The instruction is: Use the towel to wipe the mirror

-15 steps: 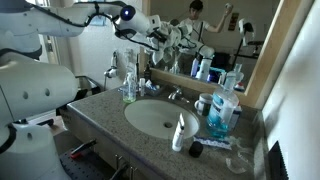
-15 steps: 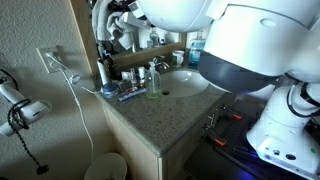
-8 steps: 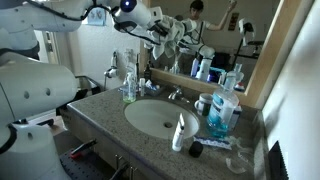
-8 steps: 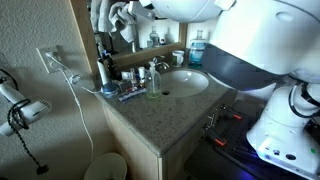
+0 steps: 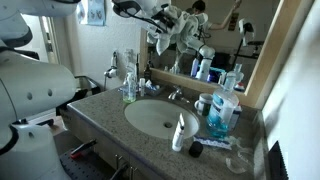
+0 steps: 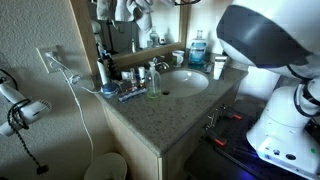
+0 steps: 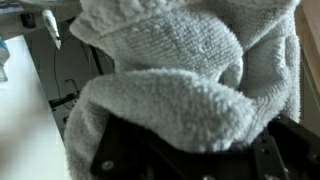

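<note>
The towel (image 7: pixel 175 70) is a pale grey terry cloth that fills the wrist view, bunched over my gripper (image 7: pixel 190 150), which is shut on it. In an exterior view the gripper (image 5: pixel 166 22) holds the towel (image 5: pixel 160 38) up at the glass of the mirror (image 5: pixel 225 35), near its upper left part. The mirror's wide light wooden frame (image 5: pixel 268 60) runs down the right. From the other side, the towel (image 6: pixel 122 10) shows at the top edge beside the mirror (image 6: pixel 140 35). Whether the cloth touches the glass I cannot tell.
Below lies a granite counter (image 5: pixel 100 120) with a white sink basin (image 5: pixel 155 115) and faucet (image 5: pixel 176 95). A white squeeze tube (image 5: pixel 179 132), a blue mouthwash bottle (image 5: pixel 222 112) and bottles (image 5: pixel 130 82) stand around it. A hair dryer (image 6: pixel 20 112) hangs on the wall.
The arm has lifted the towel up and to the right along the mirror. The gripper has stayed shut on the cloth.
</note>
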Robot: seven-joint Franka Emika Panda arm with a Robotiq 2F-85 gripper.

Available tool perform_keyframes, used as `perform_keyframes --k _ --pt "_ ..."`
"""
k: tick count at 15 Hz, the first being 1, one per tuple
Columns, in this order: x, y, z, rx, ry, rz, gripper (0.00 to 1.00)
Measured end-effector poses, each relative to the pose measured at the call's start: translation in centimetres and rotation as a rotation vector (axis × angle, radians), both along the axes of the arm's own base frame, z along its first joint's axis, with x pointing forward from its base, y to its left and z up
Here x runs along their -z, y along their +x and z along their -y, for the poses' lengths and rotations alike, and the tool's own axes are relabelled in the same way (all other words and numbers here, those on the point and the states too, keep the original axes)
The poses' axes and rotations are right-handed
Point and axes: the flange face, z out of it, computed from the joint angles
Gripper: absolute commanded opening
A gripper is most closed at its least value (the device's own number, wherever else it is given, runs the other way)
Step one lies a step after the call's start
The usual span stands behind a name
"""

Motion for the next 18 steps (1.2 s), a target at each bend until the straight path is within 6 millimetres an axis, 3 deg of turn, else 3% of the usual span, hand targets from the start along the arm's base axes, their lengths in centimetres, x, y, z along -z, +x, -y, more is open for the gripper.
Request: perform_keyframes --k 5,10,18 --pt "-1.9 -4.7 5.7 0.048 -0.005 -0.096 0.04" --pt "-1.4 -8.3 10.7 0.071 -0.033 -0.268 0.04" --pt "1.5 -10.2 14.1 0.043 -0.103 -0.681 0.04"
